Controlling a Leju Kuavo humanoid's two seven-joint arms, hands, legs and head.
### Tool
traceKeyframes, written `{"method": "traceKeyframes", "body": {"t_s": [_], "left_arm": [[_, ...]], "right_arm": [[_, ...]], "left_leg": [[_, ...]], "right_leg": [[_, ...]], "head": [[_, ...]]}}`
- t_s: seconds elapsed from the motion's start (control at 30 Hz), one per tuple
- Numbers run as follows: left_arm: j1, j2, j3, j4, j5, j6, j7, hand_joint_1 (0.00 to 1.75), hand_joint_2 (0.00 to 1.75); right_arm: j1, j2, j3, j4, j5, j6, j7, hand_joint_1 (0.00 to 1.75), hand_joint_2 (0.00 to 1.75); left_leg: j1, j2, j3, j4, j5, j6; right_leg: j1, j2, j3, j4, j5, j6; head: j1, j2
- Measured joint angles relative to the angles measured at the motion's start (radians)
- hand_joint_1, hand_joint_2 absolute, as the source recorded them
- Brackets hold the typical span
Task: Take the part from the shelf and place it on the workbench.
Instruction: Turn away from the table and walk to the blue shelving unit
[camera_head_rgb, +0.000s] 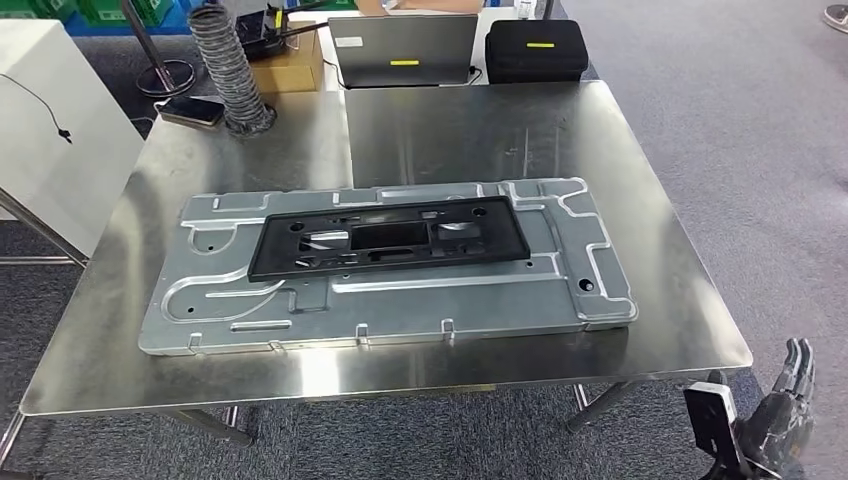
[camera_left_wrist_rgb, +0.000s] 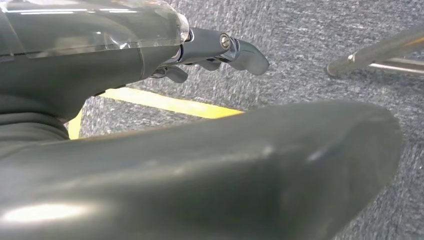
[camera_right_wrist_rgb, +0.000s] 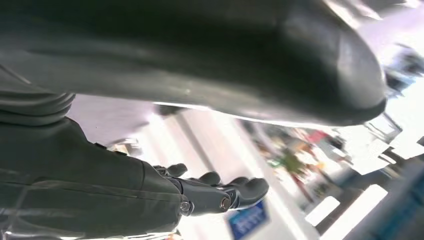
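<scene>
Black part (camera_head_rgb: 390, 238) lies flat on grey metal plate (camera_head_rgb: 200, 310), mid workbench (camera_head_rgb: 660, 330) — placement looks done. Right hand (camera_head_rgb: 785, 405) is raised beside bench corner, fingers loose, empty. Left hand (camera_left_wrist_rgb: 220, 50) empty, over carpet. Best practice — keep both arms clear of bench edge.

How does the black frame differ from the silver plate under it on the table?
The black frame is dark and matte; the silver plate is shiny metal. The frame is smaller and lies on top of the plate. The frame has large openings; the plate has raised channels. Both lie flat and are long rectangles.
</scene>
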Motion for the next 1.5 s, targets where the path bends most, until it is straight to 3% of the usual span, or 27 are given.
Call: {"method": "traceKeyframes", "body": {"t_s": [0.13,0.2,0.27,0.33,0.4,0.47,0.53,0.6,0.67,0.7,0.73,0.8,0.83,0.9,0.93,1.0,1.03,1.07,1.17,1.2,1.27,1.3,1.33,1.37,1.43,1.47,1.5], "left_arm": [[-0.001,-0.002,0.0,0.0,-0.005,0.0,0.004,0.0,0.0],[-0.001,-0.002,0.0,0.0,-0.006,0.0,0.008,0.0,0.0],[-0.002,-0.004,0.0,0.0,-0.009,0.0,0.014,0.0,0.0],[-0.005,-0.008,0.0,0.0,-0.014,0.0,0.02,0.0,0.0],[-0.007,-0.012,-0.001,0.0,-0.016,0.002,0.023,0.0,0.0],[-0.007,-0.013,-0.001,0.0,-0.017,0.002,0.023,0.0,0.0],[-0.007,-0.018,-0.001,0.0,-0.018,0.007,0.026,0.0,0.0],[-0.007,-0.025,-0.001,0.001,-0.018,0.012,0.03,0.0,0.0],[-0.007,-0.027,0.0,0.001,-0.018,0.014,0.03,0.0,0.0],[-0.007,-0.027,0.0,0.001,-0.018,0.016,0.028,0.0,0.0],[-0.007,-0.027,0.0,0.001,-0.019,0.018,0.026,0.0,0.0],[-0.008,-0.027,0.0,0.001,-0.02,0.022,0.02,0.0,0.0],[-0.008,-0.027,0.0,0.001,-0.021,0.022,0.017,0.0,0.0],[-0.008,-0.027,0.0,0.001,-0.022,0.023,0.012,0.0,0.0],[-0.009,-0.027,0.0,0.001,-0.023,0.024,0.011,0.0,0.0],[-0.008,-0.027,0.0,0.001,-0.025,0.027,0.01,0.0,0.0],[-0.007,-0.027,0.0,0.001,-0.027,0.029,0.01,0.0,0.0],[-0.005,-0.027,-0.001,0.001,-0.03,0.031,0.01,0.0,0.0],[-0.002,-0.028,-0.001,0.001,-0.036,0.036,0.012,0.0,0.0],[-0.003,-0.028,-0.001,0.001,-0.036,0.038,0.013,0.0,0.0],[-0.003,-0.028,-0.001,0.001,-0.036,0.043,0.015,0.0,0.0],[-0.003,-0.028,-0.001,0.001,-0.035,0.045,0.015,0.0,0.0],[-0.004,-0.028,-0.001,0.001,-0.035,0.046,0.014,0.0,0.0],[-0.006,-0.027,-0.001,0.001,-0.035,0.046,0.013,0.0,0.0],[-0.01,-0.025,-0.001,0.0,-0.034,0.047,0.009,0.0,0.0],[-0.011,-0.024,-0.001,0.0,-0.033,0.047,0.006,0.0,0.0],[-0.011,-0.024,-0.001,0.0,-0.033,0.046,0.002,0.0,0.0]], "right_arm": [[-0.011,-0.014,-0.121,0.196,0.067,-0.008,-0.026,0.0,0.0],[-0.013,-0.027,-0.181,0.287,0.093,-0.019,-0.024,0.0,0.0],[-0.015,-0.041,-0.232,0.366,0.123,-0.037,-0.006,0.0,0.0],[-0.017,-0.053,-0.274,0.443,0.163,-0.065,0.032,0.0,0.0],[-0.018,-0.061,-0.3,0.492,0.19,-0.085,0.066,0.0,0.0],[-0.018,-0.063,-0.307,0.503,0.196,-0.09,0.075,0.0,0.0],[-0.02,-0.065,-0.34,0.557,0.215,-0.103,0.117,0.0,0.0],[-0.024,-0.072,-0.392,0.653,0.246,-0.12,0.187,0.0,0.0],[-0.031,-0.077,-0.417,0.717,0.269,-0.124,0.228,0.0,0.0],[-0.034,-0.078,-0.42,0.74,0.283,-0.123,0.244,0.0,0.0],[-0.038,-0.078,-0.422,0.762,0.3,-0.12,0.262,0.0,0.0],[-0.044,-0.077,-0.422,0.801,0.339,-0.109,0.302,0.0,0.0],[-0.048,-0.075,-0.422,0.817,0.355,-0.101,0.32,0.0,0.0],[-0.054,-0.07,-0.421,0.846,0.385,-0.08,0.352,0.0,0.0],[-0.056,-0.066,-0.42,0.858,0.398,-0.069,0.366,0.0,0.0],[-0.057,-0.057,-0.418,0.881,0.424,-0.045,0.399,0.0,0.0],[-0.058,-0.053,-0.417,0.891,0.437,-0.032,0.417,0.0,0.0],[-0.058,-0.048,-0.413,0.899,0.45,-0.018,0.435,0.0,0.0],[-0.057,-0.034,-0.397,0.916,0.483,0.015,0.469,0.0,0.0],[-0.056,-0.028,-0.391,0.922,0.493,0.023,0.475,0.0,0.0],[-0.056,-0.018,-0.378,0.93,0.508,0.037,0.482,0.0,0.0],[-0.055,-0.013,-0.373,0.933,0.513,0.044,0.484,0.0,0.0],[-0.055,-0.01,-0.368,0.935,0.517,0.05,0.485,0.0,0.0],[-0.055,-0.004,-0.363,0.937,0.52,0.054,0.485,0.0,0.0],[-0.054,0.003,-0.356,0.94,0.523,0.06,0.48,0.0,0.0],[-0.054,0.005,-0.353,0.941,0.523,0.063,0.475,0.0,0.0],[-0.053,0.005,-0.352,0.942,0.522,0.066,0.468,0.0,0.0]], "left_leg": [[0.001,0.0,-0.05,0.215,-0.163,-0.002],[0.0,0.001,-0.027,0.247,-0.16,0.002],[-0.004,0.0,0.058,0.15,-0.111,0.014],[-0.01,-0.001,0.152,0.012,-0.1,0.027],[-0.014,-0.001,0.19,-0.051,-0.112,0.03],[-0.015,-0.001,0.19,-0.053,-0.111,0.029],[-0.016,0.001,0.178,-0.062,-0.092,0.036],[-0.014,0.008,0.144,-0.077,-0.05,0.049],[-0.012,0.013,0.105,-0.081,-0.013,0.054],[-0.011,0.015,0.086,-0.077,0.0,0.052],[-0.01,0.016,0.065,-0.071,0.012,0.049],[-0.005,0.017,0.021,-0.053,0.032,0.04],[-0.003,0.017,0.001,-0.043,0.041,0.033],[-0.001,0.016,-0.024,-0.026,0.056,0.019],[-0.001,0.016,-0.028,-0.024,0.065,0.012],[0.001,0.015,-0.031,-0.026,0.082,-0.001],[0.002,0.014,-0.035,-0.02,0.075,-0.006],[0.004,0.013,-0.042,0.0,0.045,-0.01],[0.006,0.012,-0.072,0.16,-0.117,-0.014],[0.005,0.011,-0.075,0.22,-0.144,-0.013],[0.002,0.011,-0.049,0.269,-0.123,-0.005],[-0.002,0.011,-0.014,0.245,-0.093,0.004],[-0.007,0.011,0.036,0.192,-0.073,0.015],[-0.013,0.011,0.1,0.11,-0.076,0.028],[-0.023,0.012,0.196,-0.033,-0.105,0.042],[-0.027,0.012,0.216,-0.073,-0.115,0.045],[-0.028,0.012,0.213,-0.084,-0.108,0.047]], "right_leg": [[0.009,-0.009,-0.036,0.003,0.028,-0.019],[0.015,-0.011,-0.06,0.01,0.042,-0.02],[0.02,-0.009,-0.084,0.016,0.058,-0.02],[0.023,-0.007,-0.1,0.02,0.074,-0.014],[0.022,-0.008,-0.104,0.018,0.085,-0.008],[0.021,-0.008,-0.103,0.017,0.088,-0.006],[0.017,-0.004,-0.109,0.021,0.083,0.003],[0.012,0.005,-0.132,0.084,0.004,0.021],[0.006,0.008,-0.153,0.206,-0.098,0.034],[0.002,0.008,-0.151,0.256,-0.108,0.038],[-0.003,0.008,-0.14,0.285,-0.092,0.042],[-0.012,0.008,-0.074,0.246,-0.027,0.051],[-0.016,0.008,-0.022,0.182,-0.02,0.056],[-0.013,0.009,0.075,0.038,-0.057,0.051],[-0.008,0.01,0.097,-0.003,-0.079,0.043],[-0.004,0.008,0.094,-0.014,-0.077,0.021],[-0.004,0.005,0.085,-0.012,-0.068,0.011],[-0.004,0.002,0.074,-0.011,-0.056,0.001],[0.006,-0.002,0.031,-0.009,-0.017,-0.017],[0.011,-0.002,0.013,-0.007,-0.004,-0.02],[0.021,-0.003,-0.028,0.0,0.021,-0.024],[0.026,-0.002,-0.048,0.003,0.034,-0.024],[0.03,-0.002,-0.065,0.006,0.046,-0.025],[0.034,-0.001,-0.079,0.008,0.058,-0.024],[0.035,-0.003,-0.093,0.007,0.082,-0.018],[0.033,-0.004,-0.097,0.005,0.094,-0.013],[0.03,-0.005,-0.1,0.001,0.107,-0.008]], "head": [[0.0,0.0],[0.0,0.0],[0.0,0.0],[0.0,0.0],[0.0,0.0],[0.0,0.0],[0.0,0.0],[0.0,0.0],[0.0,0.0],[0.0,0.0],[0.0,0.0],[0.0,0.0],[0.0,0.0],[0.0,0.0],[0.0,0.0],[0.0,0.0],[0.0,0.0],[0.0,0.0],[0.0,0.0],[0.0,0.0],[0.0,0.0],[0.0,0.0],[0.0,0.0],[0.0,0.0],[0.0,0.0],[0.0,0.0],[0.0,0.0]]}}
